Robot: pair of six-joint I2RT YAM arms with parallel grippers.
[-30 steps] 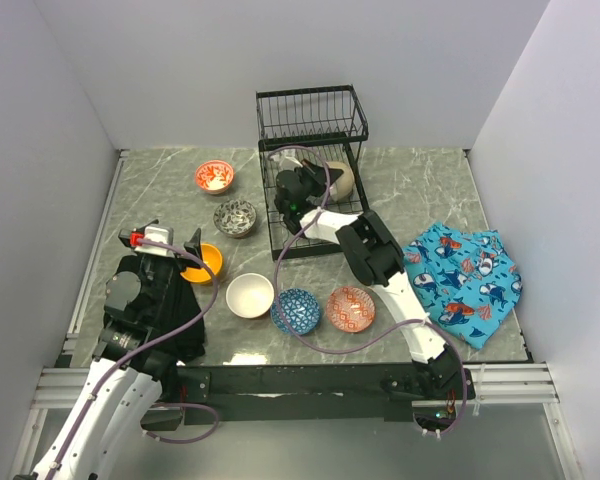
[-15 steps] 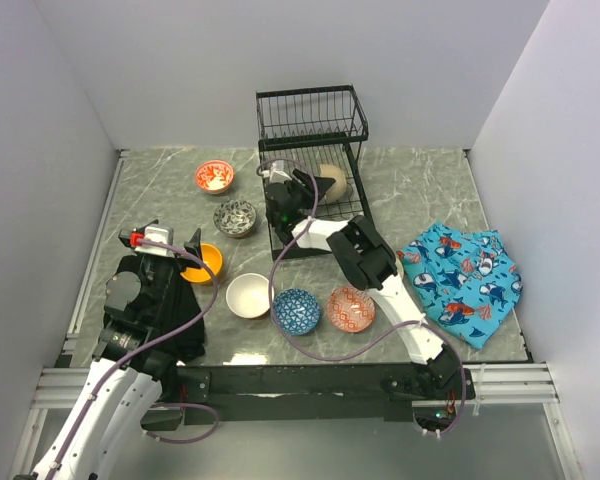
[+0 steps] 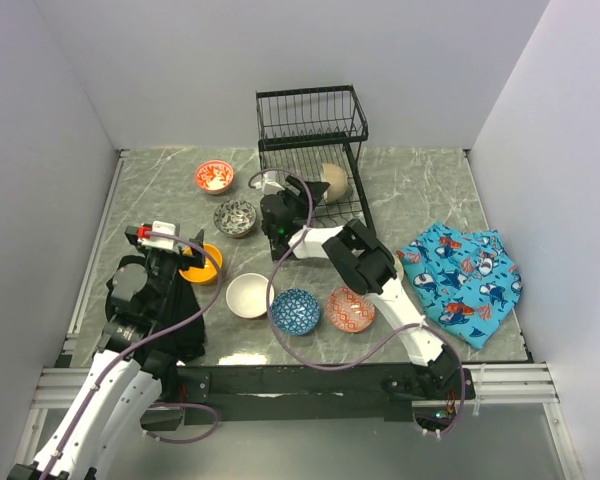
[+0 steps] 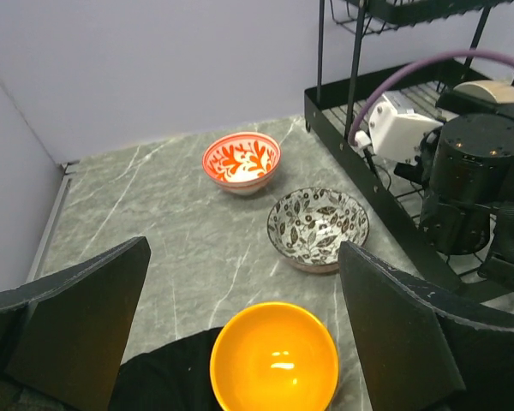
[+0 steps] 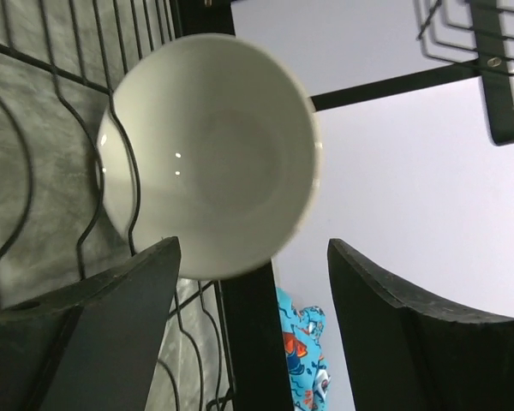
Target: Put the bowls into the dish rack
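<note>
The black wire dish rack (image 3: 315, 115) stands at the back. A beige bowl (image 3: 333, 178) (image 5: 210, 154) stands on edge in the slots of its lower tray. My right gripper (image 3: 302, 193) (image 5: 253, 282) is open just in front of that bowl, not touching it. My left gripper (image 3: 172, 246) (image 4: 240, 282) hangs wide open over the orange bowl (image 3: 204, 262) (image 4: 274, 360). On the table lie a red-patterned bowl (image 3: 214, 177), a black-and-white leaf bowl (image 3: 236, 217), a white bowl (image 3: 249, 295), a blue patterned bowl (image 3: 296, 311) and an orange-red patterned bowl (image 3: 351, 309).
A blue whale-print cloth (image 3: 462, 280) lies crumpled at the right. A black cloth (image 3: 175, 325) lies under my left arm, touching the orange bowl. Walls close in the table on the left, back and right.
My right gripper has opened, let go of the beige bowl in the rack's lower tray, and drawn back toward the left. My left arm has shifted slightly.
</note>
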